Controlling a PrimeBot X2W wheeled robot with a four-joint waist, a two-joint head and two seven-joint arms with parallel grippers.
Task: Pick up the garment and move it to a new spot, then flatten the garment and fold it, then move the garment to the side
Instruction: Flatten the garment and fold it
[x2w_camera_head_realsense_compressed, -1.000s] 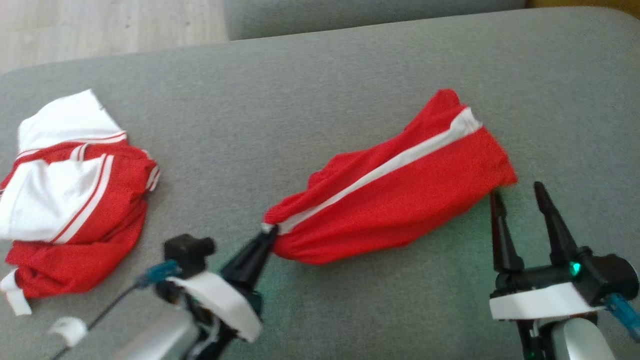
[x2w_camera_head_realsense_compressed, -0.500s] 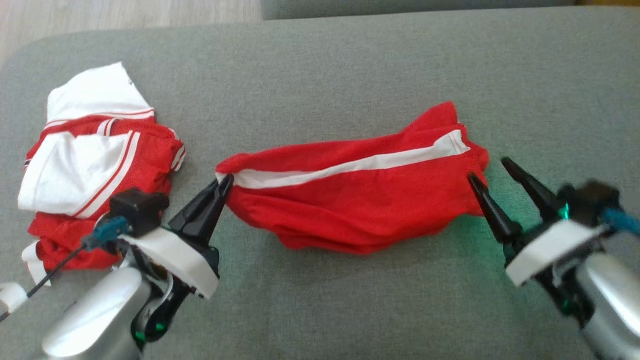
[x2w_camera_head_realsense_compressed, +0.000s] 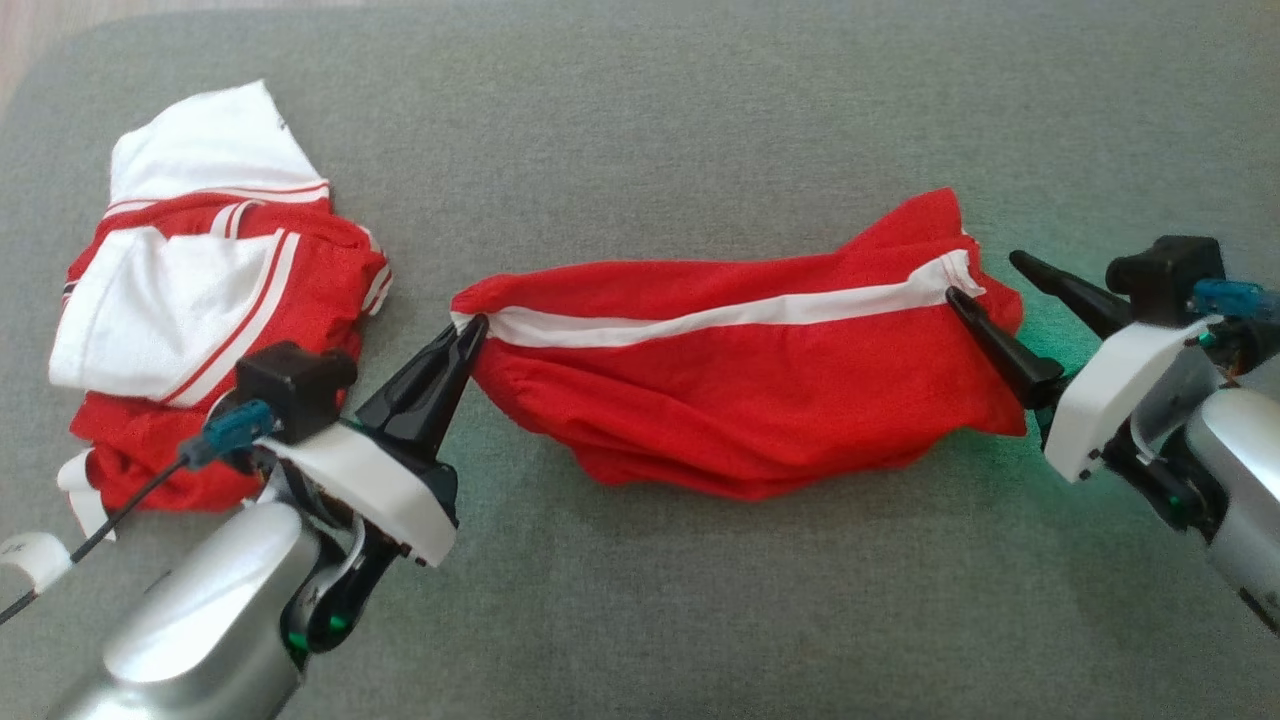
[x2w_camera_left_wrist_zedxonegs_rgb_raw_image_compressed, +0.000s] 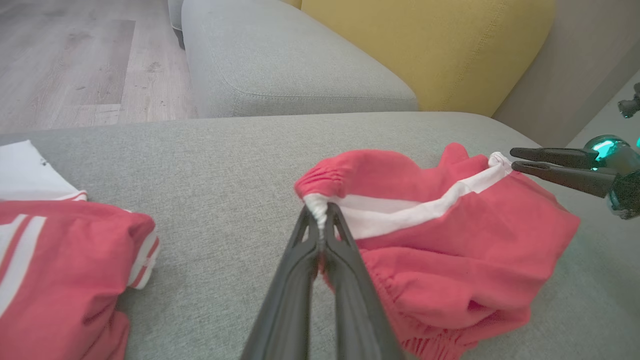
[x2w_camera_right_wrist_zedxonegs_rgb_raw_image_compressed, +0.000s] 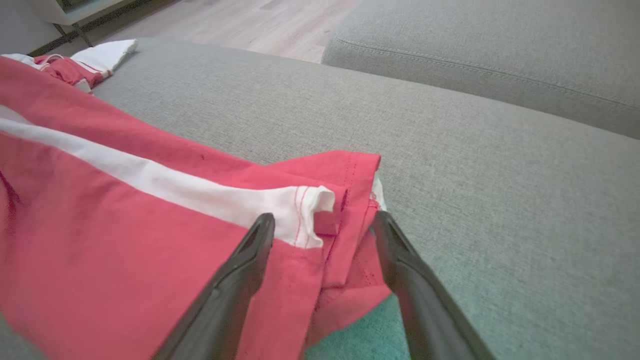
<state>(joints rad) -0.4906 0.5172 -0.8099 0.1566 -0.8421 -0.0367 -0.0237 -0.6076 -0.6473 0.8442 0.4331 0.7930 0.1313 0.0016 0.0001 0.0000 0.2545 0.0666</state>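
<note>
The red shorts lie stretched across the middle of the grey sofa cushion. Their long axis runs left to right along the white side stripe. The left claw is pinched tight on the waistband end, just where the stripe begins, with gathered elastic bunched at its tips. At the opposite end the right claw stands wide, one finger on each side of the hem corner (its wrist view shows the stripe's end and the folded red hem squarely between them), not yet closed on cloth. So each arm has its own end, and the shorts lie between the two claws. The coming move likely turns on the right claw closing on that corner, so the shorts can be drawn flat along the stripe. A second red-and-white garment lies heaped well off to the left.
</note>
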